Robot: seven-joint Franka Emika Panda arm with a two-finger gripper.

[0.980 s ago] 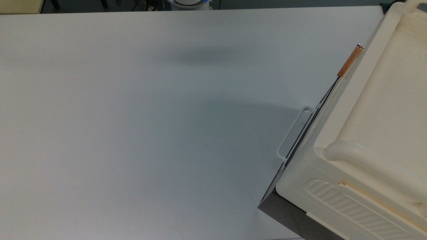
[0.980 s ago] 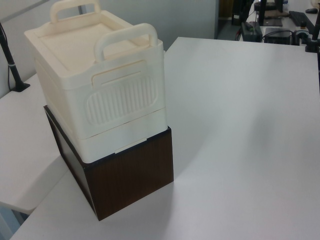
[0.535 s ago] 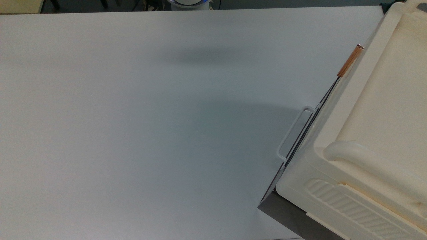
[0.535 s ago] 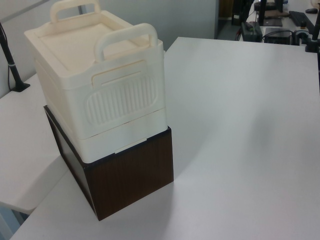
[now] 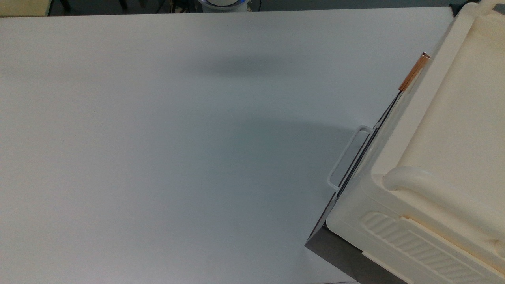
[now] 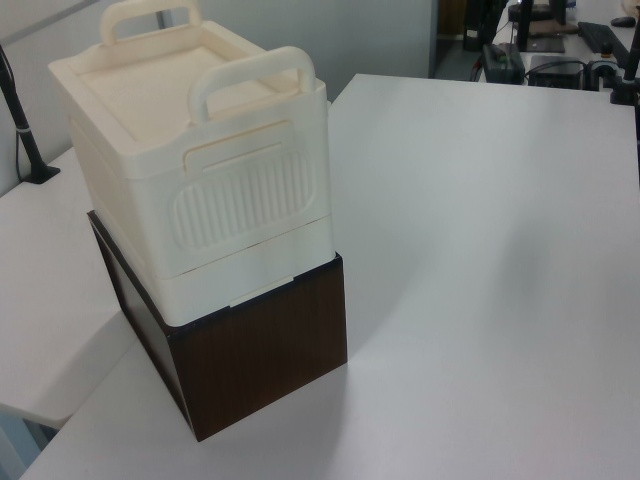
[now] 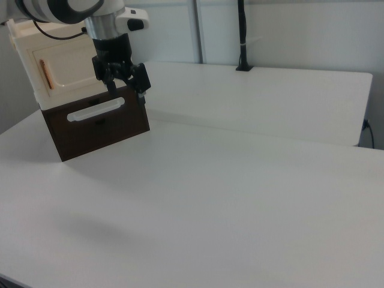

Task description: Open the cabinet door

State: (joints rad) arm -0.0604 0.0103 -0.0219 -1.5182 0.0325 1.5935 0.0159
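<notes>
Nothing has shifted; end effector [image 7: 126, 86] hangs spread and empty before the closed cabinet door [image 7: 75, 71].

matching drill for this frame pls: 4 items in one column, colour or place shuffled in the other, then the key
Items
1. cabinet door
2. bar handle on the door
3. loop handle
4. gripper

Descriptions
A. white, mounted across the dark brown front panel
B. black, hanging in front of the stacked units in the right view
C. cream-white recessed panel on the upper unit
D. copper-orange, upright along the door's edge at the right view's left

Pairs: 1-C, 2-D, 3-A, 4-B
</notes>
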